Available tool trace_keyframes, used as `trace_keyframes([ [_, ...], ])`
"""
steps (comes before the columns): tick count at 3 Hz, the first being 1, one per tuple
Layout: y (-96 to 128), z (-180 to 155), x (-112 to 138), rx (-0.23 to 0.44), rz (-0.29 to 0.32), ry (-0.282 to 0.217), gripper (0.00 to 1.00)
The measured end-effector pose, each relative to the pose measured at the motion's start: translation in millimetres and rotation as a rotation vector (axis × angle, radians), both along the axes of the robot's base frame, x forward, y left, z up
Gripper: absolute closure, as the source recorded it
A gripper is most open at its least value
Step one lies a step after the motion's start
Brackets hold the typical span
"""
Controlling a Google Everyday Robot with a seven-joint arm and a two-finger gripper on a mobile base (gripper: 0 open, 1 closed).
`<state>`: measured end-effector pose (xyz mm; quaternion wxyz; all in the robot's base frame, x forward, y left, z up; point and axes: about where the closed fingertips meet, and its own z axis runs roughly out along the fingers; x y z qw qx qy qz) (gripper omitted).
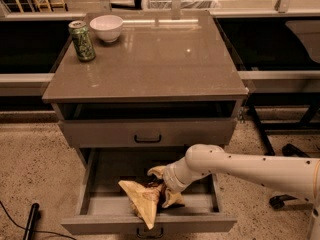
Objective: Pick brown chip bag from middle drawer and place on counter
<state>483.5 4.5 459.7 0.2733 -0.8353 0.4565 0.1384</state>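
The middle drawer is pulled open below the upper grey front. The brown chip bag lies crumpled on its floor, pale tan corner pointing toward the drawer's front edge, dark face partly hidden under my arm. My gripper reaches down into the drawer from the right and sits right on the bag's upper right part. The white arm covers the wrist. The counter is the glossy grey-brown top above.
A green can and a white bowl stand at the counter's back left. The upper drawer front with a black handle overhangs the open drawer. A chair base stands at the right on the speckled floor.
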Motion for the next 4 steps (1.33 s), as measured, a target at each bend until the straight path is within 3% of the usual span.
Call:
trace_keyframes([
  [1,12.9,-11.6,-3.4,0.007,0.045,-0.003,0.50],
  [2,18.9,-11.6,-5.1,0.101,0.065,0.029,0.75],
  [3,16.2,49.1,-10.6,0.278,0.107,0.005,0.97],
  [4,11.8,141.7,-34.3,0.395,0.202,-0.172,1.00],
])
